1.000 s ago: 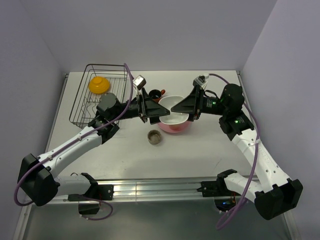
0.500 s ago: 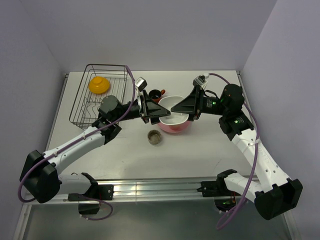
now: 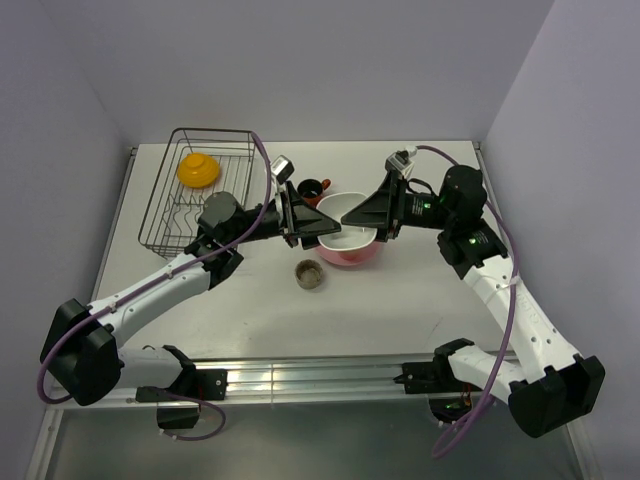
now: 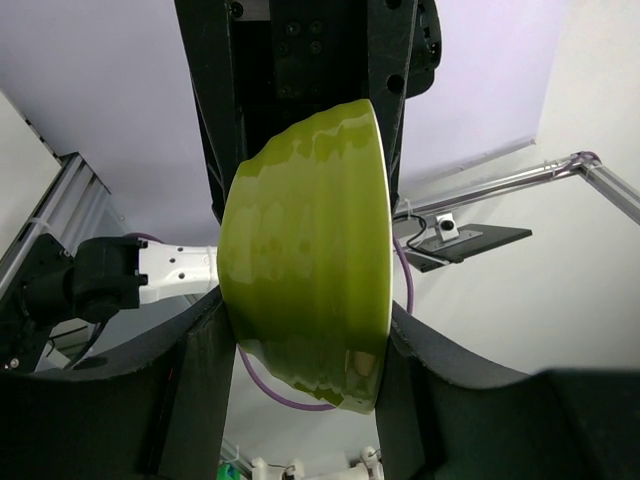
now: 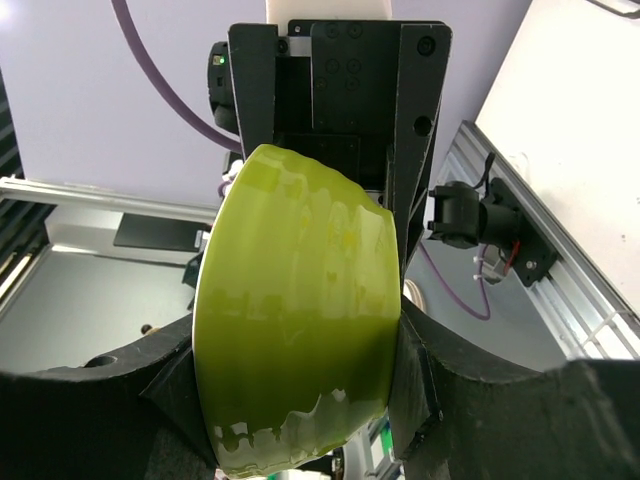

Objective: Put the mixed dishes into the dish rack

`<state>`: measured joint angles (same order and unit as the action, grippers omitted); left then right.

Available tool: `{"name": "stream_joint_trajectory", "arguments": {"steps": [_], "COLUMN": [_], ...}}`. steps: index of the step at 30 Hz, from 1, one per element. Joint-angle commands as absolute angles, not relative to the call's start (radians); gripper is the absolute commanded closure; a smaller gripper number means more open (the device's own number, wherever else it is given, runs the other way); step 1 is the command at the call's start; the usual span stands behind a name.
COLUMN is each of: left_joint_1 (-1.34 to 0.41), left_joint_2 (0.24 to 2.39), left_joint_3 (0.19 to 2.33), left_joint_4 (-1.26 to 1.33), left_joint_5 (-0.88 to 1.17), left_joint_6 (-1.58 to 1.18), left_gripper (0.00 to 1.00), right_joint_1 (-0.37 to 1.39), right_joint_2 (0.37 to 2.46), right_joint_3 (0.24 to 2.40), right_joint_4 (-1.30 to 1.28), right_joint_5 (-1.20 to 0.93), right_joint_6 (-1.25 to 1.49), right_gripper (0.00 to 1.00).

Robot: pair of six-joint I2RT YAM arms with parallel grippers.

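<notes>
above the pink plate (image 3: 352, 258) on the tabletop (image 3: 400, 310), my left jaws and right jaws both clench the green-sided bowl (image 3: 346, 234), likely passing it leftward since the rack (image 3: 157, 205) stands on that side.

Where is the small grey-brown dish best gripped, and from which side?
By its rim, from above: the small grey-brown dish stands upright and open on the table, so one finger fits inside, one outside. Take the near wall, away from the pink plate.
</notes>
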<state>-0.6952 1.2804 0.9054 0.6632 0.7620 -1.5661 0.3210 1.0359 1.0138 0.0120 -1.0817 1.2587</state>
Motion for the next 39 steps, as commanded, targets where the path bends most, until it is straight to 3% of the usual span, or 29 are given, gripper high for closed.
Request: {"name": "stream_joint_trajectory", "arguments": {"steps": [1, 5, 8, 21, 31, 39], "left_joint_1": [-0.707, -0.707, -0.706, -0.706, -0.706, -0.703], "left_joint_2": [1.262, 1.256, 1.252, 1.244, 1.238, 1.232], "left_joint_3": [0.95, 0.951, 0.942, 0.991, 1.187, 1.246], "left_joint_4": [0.692, 0.652, 0.65, 0.51, -0.039, -0.23], "left_joint_5": [0.762, 0.762, 0.761, 0.762, 0.693, 0.637], "left_joint_6": [-1.539, -1.519, -1.517, -1.432, -1.146, -1.04], "left_gripper": [1.0, 1.0, 1.0, 1.0, 1.0, 1.0], "right_joint_1": [0.333, 0.333, 0.333, 0.331, 0.331, 0.331], "right_joint_2": [1.049, 1.054, 1.06, 1.08, 1.104, 1.103], "right_joint_3": [1.057, 1.078, 1.095, 1.146, 1.247, 1.314], "right_joint_4": [-0.032, -0.089, -0.129, -0.281, -0.533, -0.607], "right_joint_5": [-1.088, -1.075, -1.069, -1.031, -0.89, -0.792], "right_joint_6": [1.194, 1.152, 1.121, 1.008, 0.827, 0.773], "right_gripper": [0.5, 0.26, 0.19, 0.14, 0.14, 0.12]}}
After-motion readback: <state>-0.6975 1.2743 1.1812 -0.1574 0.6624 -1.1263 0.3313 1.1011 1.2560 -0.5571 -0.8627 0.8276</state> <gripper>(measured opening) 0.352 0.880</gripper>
